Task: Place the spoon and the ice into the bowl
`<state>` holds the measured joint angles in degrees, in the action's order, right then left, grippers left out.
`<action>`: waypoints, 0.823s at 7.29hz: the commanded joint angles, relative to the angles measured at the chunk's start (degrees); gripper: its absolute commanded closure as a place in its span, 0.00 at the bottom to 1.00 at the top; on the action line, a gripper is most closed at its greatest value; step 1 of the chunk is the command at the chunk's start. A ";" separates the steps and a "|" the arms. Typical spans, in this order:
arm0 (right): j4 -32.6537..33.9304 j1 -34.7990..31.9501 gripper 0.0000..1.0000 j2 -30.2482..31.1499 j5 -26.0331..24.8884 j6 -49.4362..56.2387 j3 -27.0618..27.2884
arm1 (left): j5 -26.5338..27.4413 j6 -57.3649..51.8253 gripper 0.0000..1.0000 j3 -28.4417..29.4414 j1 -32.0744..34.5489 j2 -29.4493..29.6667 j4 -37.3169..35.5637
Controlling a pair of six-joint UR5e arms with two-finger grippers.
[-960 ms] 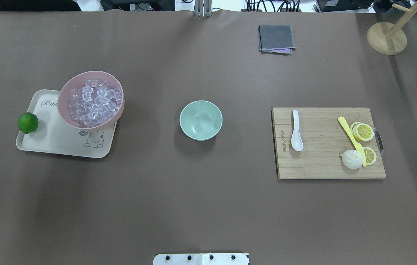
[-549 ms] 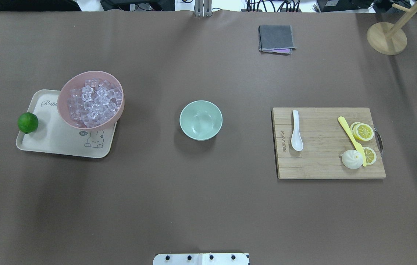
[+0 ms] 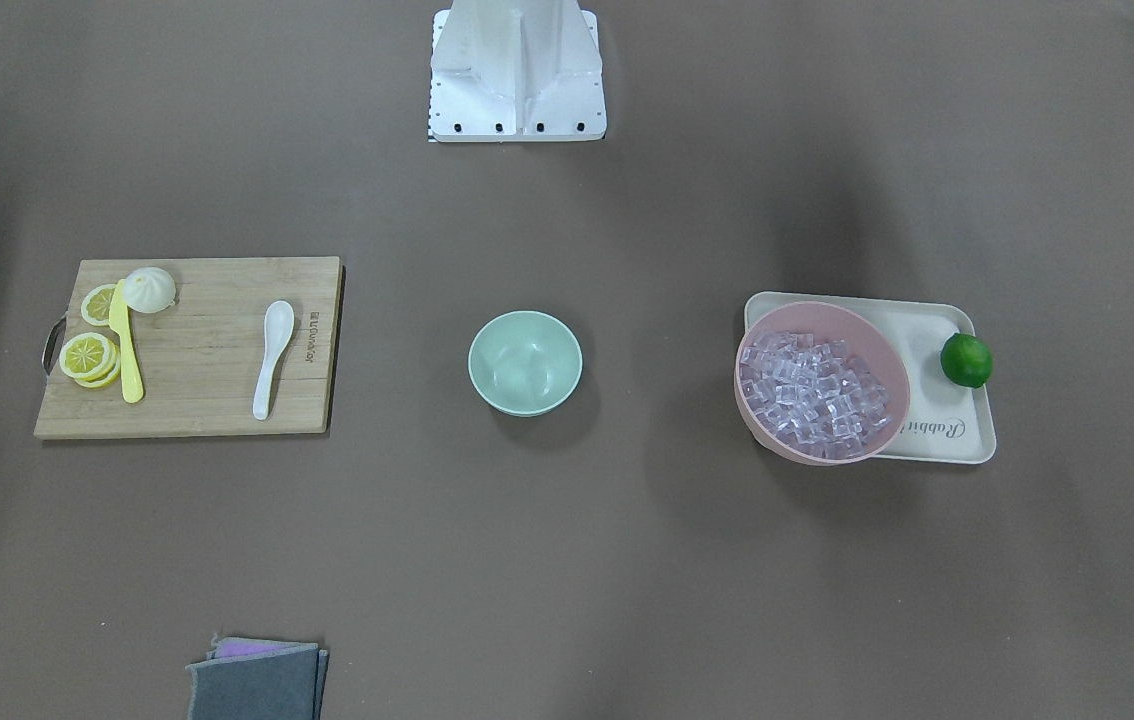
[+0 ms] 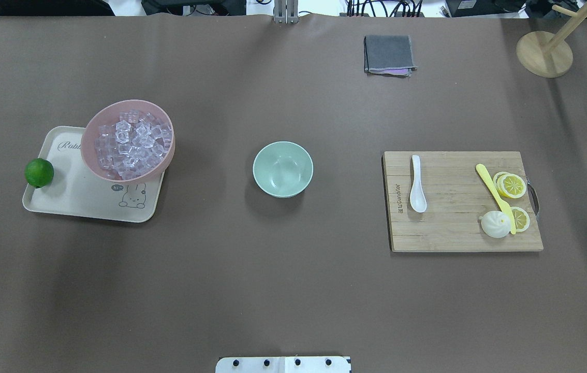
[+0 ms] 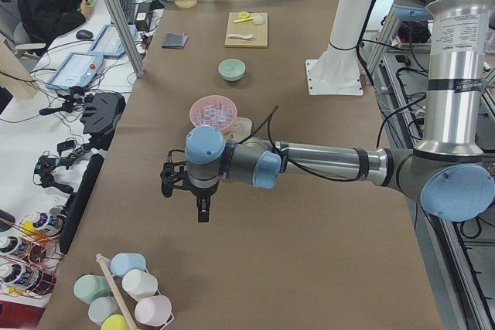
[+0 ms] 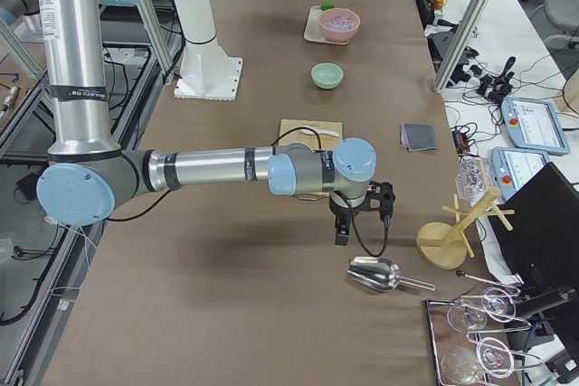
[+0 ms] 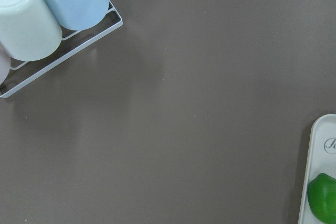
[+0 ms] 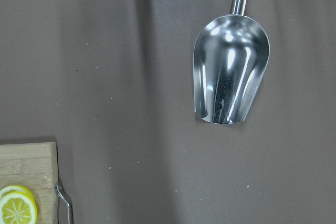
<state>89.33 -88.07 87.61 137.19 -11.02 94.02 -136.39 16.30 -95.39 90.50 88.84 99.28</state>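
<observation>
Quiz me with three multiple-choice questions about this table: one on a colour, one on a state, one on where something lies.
1. The ice sits in a bowl of which colour?
A yellow
B pink
C blue

2. The mint-green bowl is:
A empty
B full of ice
C upside down

3. The spoon lies:
A in the mint-green bowl
B on the cutting board
C among the ice

Answers:
1 B: the clear cubes fill the pink bowl on the tray.
2 A: it stands upright and its bare inside shows.
3 B: it rests flat on the wood, near the edge that faces the mint-green bowl.
</observation>
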 commanded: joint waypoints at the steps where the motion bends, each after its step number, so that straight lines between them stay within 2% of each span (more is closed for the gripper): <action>1: -0.03 0.00 0.00 0.02 -0.08 -0.06 0.02 | 0.07 -0.13 0.02 -0.15 -0.06 -0.07 0.12; 6: -0.03 0.00 0.00 -0.07 -0.08 -0.06 0.72 | 0.07 0.05 0.02 -0.15 -0.06 0.02 0.12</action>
<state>89.24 -88.07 87.58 137.12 -11.07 94.35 -136.32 16.31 -95.54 90.41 88.88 99.40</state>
